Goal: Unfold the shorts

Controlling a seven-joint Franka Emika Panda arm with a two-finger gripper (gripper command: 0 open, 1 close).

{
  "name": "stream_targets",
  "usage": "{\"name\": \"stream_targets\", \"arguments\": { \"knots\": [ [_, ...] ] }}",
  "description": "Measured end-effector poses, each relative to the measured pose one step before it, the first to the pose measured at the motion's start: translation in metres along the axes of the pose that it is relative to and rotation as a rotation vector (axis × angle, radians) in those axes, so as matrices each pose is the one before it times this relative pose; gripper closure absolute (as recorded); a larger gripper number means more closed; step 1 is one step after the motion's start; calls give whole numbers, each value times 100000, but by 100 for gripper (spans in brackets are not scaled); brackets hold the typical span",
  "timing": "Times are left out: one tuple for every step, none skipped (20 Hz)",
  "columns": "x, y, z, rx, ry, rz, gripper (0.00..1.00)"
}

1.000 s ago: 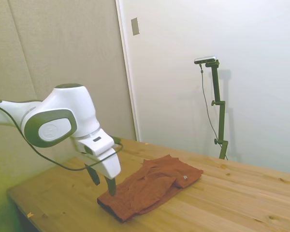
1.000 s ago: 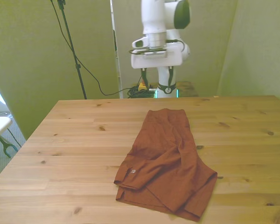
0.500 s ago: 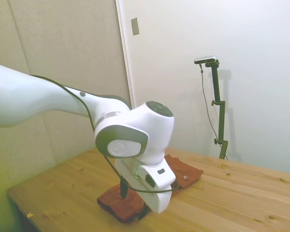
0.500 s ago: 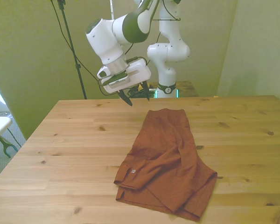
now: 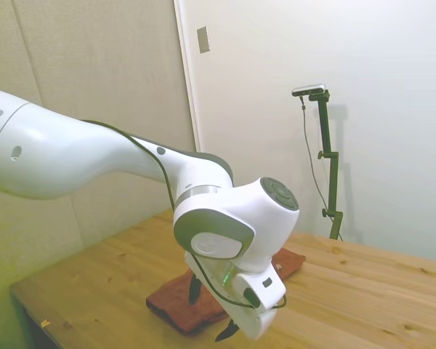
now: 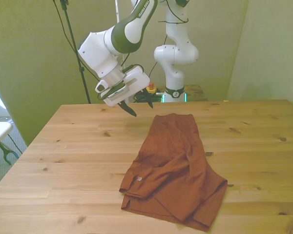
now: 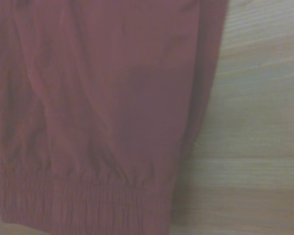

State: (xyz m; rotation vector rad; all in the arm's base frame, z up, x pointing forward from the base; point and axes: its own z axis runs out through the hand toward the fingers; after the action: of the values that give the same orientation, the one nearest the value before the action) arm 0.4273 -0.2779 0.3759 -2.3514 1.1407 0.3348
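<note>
Above tabletop [image 6: 78,161], tilted: tool [image 6: 136,105] spread wide, holding nothing | below and beside tool: folded rust shorts [image 6: 173,170], untouched

The white arm bends at the elbow, its wrist tilted downward. The gripper [image 6: 136,105] hangs in the air, fingers [image 6: 130,109] spread apart with nothing between them.

The rust-brown wrinkled fabric shorts [image 6: 173,171] lie folded on the light wooden plank counter [image 6: 73,165], toward its near edge and slightly to the front view's right. The white arm's two-finger end effector [image 6: 136,106] hangs above the counter's far part, apart from the shorts, beyond their far end and toward the front view's left.
</note>
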Motion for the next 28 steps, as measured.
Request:
{"name": "stream_targets", "arguments": {
  "knots": [
    [-108,-74,461,900,-958,-806,0],
    [-101,-110,480,919,-1121,-862,0],
    [-149,-140,531,633,-1350,-1095,0],
    [-143,-159,595,817,-1446,-1021,0],
    [-77,-177,508,1125,-1009,-926,0],
    [-40,-235,457,1240,-843,-1255,0],
    [-17,-172,395,1379,-734,-1152,0],
    [13,-111,343,1443,-776,-1360,0],
    [-31,-63,297,872,-1052,-1196,0],
    [-9,-30,228,471,-946,-743,0],
    [16,-31,200,400,-655,-600,0],
    [31,-78,239,333,-623,-685,0],
    [50,-100,249,331,-424,-654,100],
    [57,-118,241,772,-401,-665,100],
    [56,-61,203,334,-450,-551,100],
    [66,-8,169,22,-321,-81,100],
    [73,-16,137,285,-152,166,100],
    [60,0,121,554,-77,258,100],
    [27,7,95,559,-131,127,100],
    [4,-3,14,188,-22,-157,100],
    [-2,10,-7,104,-26,-307,100],
    [-2,16,-1,30,-16,-150,100],
    [0,1,2,1,-2,-32,100],
    [4,4,4,-1,-11,-12,100],
    [10,13,18,-9,-37,-8,100],
    [19,22,33,-24,-70,39,100],
    [35,37,53,-37,-111,97,100],
    [52,67,67,-42,-146,160,100]
  ]
}}
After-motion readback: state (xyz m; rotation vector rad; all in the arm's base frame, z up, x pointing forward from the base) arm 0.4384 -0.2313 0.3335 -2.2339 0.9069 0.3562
